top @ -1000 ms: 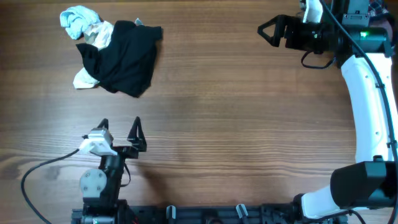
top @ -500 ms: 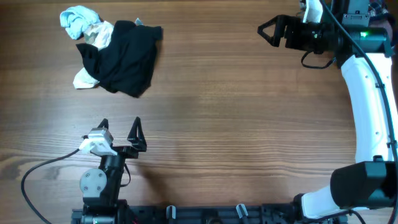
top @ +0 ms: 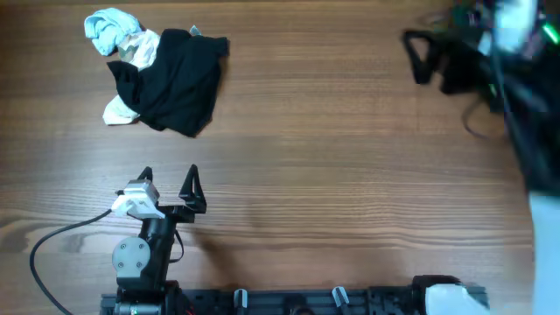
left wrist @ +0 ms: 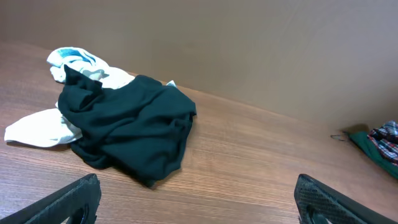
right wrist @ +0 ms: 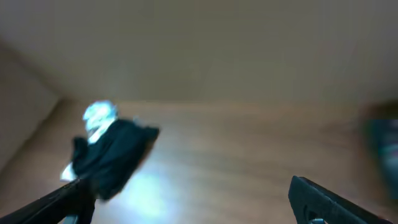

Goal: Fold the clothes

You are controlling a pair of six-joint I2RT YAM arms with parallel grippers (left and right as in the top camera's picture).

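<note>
Wood-grain desk [top: 332, 175], brown, seen from overhead and from both wrists.

Heap at the far-left corner of the desk: black garment [top: 175, 83] crumpled on top, white cloth [top: 118, 111] sticking out under its left edge, pale blue cloth [top: 107, 26] bunched at the far end, touching the white. The left wrist view shows the same heap, black folds lying over the white.

Plaid garment [left wrist: 387, 138], red, white and navy: only a small part shows, at the right edge of the left wrist view, beside a dark green item [left wrist: 364, 138]. It lies well apart from the heap. Overhead, that corner is too blurred to pick it out.

Left tool [top: 168, 185]: near the front edge of the desk, fingers apart, nothing between them, pointing toward the heap.

Right tool [top: 413, 58]: far-right part of the desk, heavily blurred overhead. Its wrist view, also blurred, shows both fingers wide apart with bare desk between, the heap far off.
</note>
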